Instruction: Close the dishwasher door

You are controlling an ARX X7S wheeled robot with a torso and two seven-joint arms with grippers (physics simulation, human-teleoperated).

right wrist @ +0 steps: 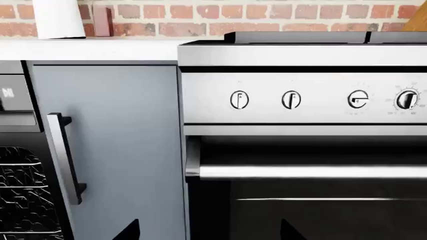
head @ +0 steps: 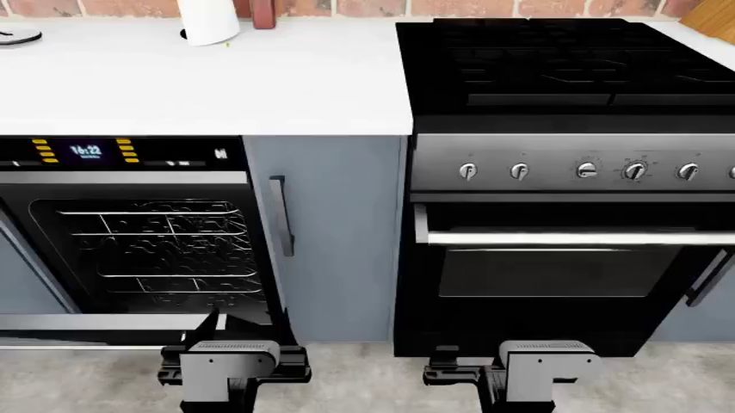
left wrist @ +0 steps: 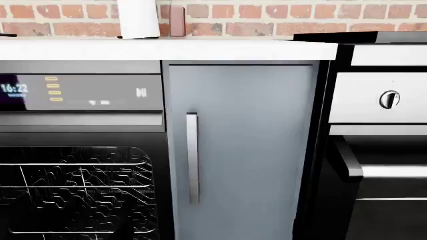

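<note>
The dishwasher (head: 138, 241) is at the left under the white counter, and its wire racks (left wrist: 73, 190) show inside. The dishwasher door (head: 98, 325) hangs open, folded down near the floor; only its silver edge shows in the head view. My left gripper (head: 239, 337) is low, just right of that edge. One black fingertip (head: 212, 323) shows off to one side, so it looks open and empty. My right gripper (right wrist: 209, 231) is open and empty in front of the oven, with its fingertips (right wrist: 130, 231) wide apart.
A narrow grey-blue cabinet door (head: 333, 232) with a vertical handle (left wrist: 192, 157) stands between the dishwasher and the black oven (head: 563, 258) with silver knobs (right wrist: 291, 99). A white roll (head: 209, 19) stands on the counter (head: 230, 86) against the brick wall.
</note>
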